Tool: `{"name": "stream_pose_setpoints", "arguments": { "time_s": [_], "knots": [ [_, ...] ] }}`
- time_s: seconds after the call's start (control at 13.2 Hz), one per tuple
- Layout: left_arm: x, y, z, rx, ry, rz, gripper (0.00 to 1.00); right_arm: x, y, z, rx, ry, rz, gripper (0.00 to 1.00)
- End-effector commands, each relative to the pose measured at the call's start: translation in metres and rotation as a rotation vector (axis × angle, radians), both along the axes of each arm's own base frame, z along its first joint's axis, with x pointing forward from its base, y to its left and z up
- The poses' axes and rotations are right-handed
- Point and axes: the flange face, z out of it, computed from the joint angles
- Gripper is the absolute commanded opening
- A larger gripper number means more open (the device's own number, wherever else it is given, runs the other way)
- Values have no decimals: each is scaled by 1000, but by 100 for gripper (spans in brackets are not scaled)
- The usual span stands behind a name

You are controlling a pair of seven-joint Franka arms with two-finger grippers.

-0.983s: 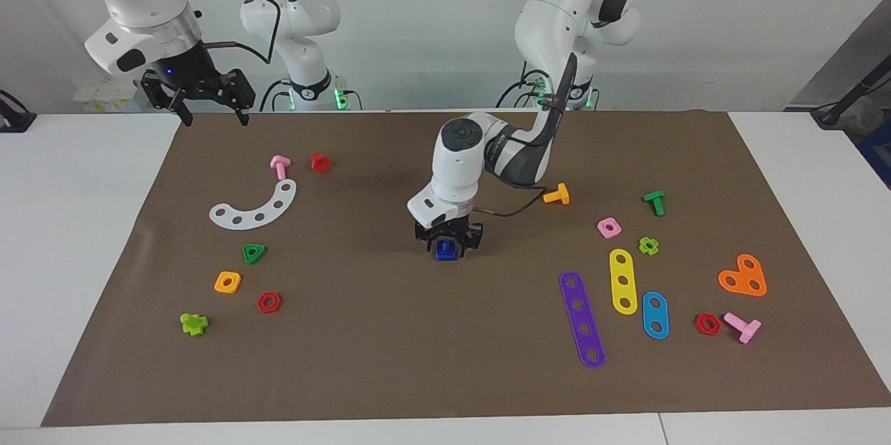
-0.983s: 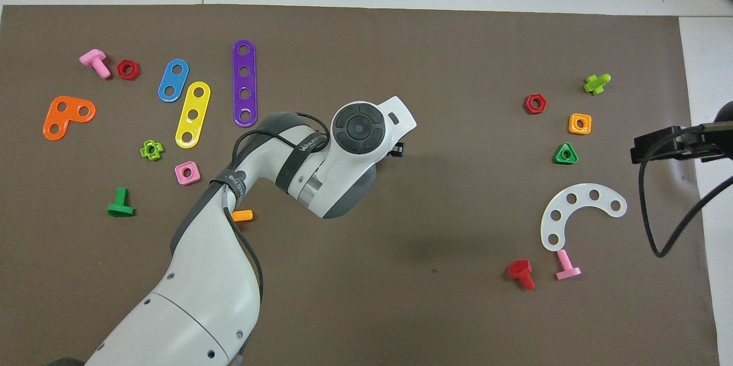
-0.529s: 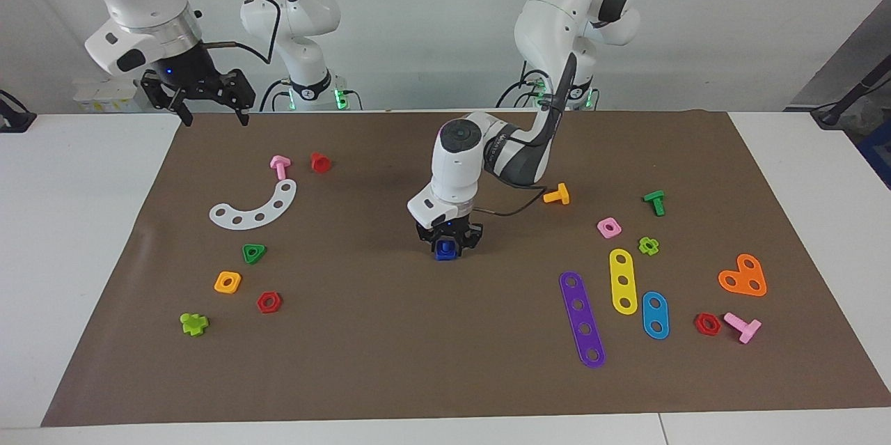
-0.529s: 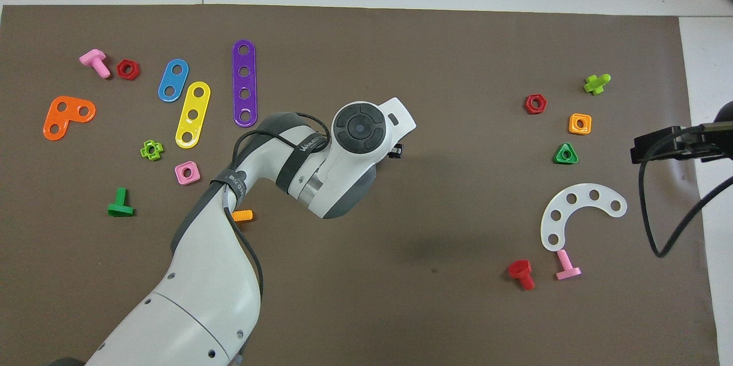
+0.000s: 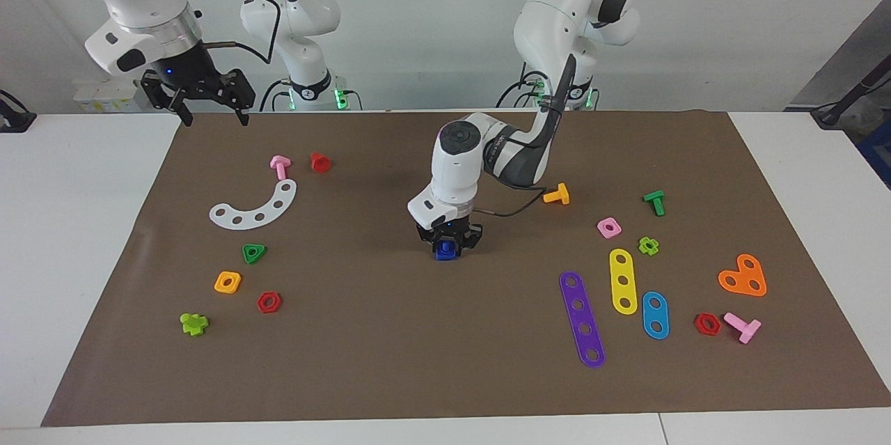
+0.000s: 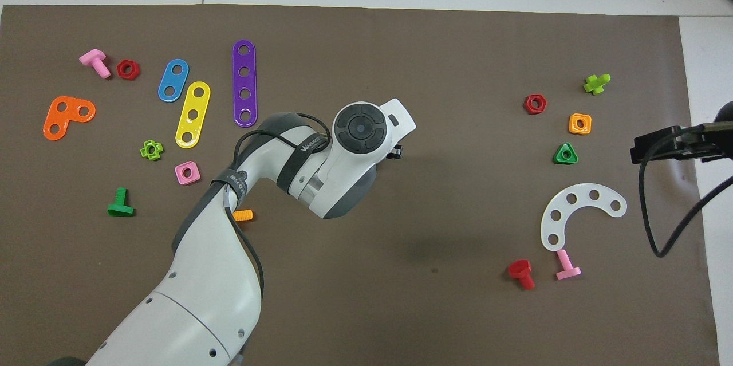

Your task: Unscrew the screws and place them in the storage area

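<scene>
**Left fingers close around the blue screws at mid-mat**

The brown mat covered the desk, its loose parts forming the storage area toward the left arm's end. The right gripper waited, fingers spread, over the mat's corner. At the mat's middle, the left gripper was closing around the screws. A good unscrewing probably needed a firm, square grip before lifting.

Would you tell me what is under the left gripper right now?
The left gripper is closing around the dark-blue screws, which rest on the brown mat. Overhead, the arm covers them.
</scene>
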Motion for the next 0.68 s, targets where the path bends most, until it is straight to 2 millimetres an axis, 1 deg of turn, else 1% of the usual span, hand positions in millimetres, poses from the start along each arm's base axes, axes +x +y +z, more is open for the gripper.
{"name": "stream_pose_setpoints", "arguments": {
  "time_s": [0.0, 0.23, 0.38, 0.61],
  "knots": [
    [1, 0, 1, 34, -4, -7, 43, -7, -1, 2, 16, -8, 26, 100],
    [1, 2, 1, 46, 14, -2, 39, -6, -1, 2, 16, -6, 26, 100],
    [4, 1, 10, 54, 25, 4, 39, -7, -1, 2, 16, -8, 26, 100],
    [13, -4, 30, 64, 52, 17, 39, -7, -2, 2, 16, -8, 25, 100]
  ]
}}
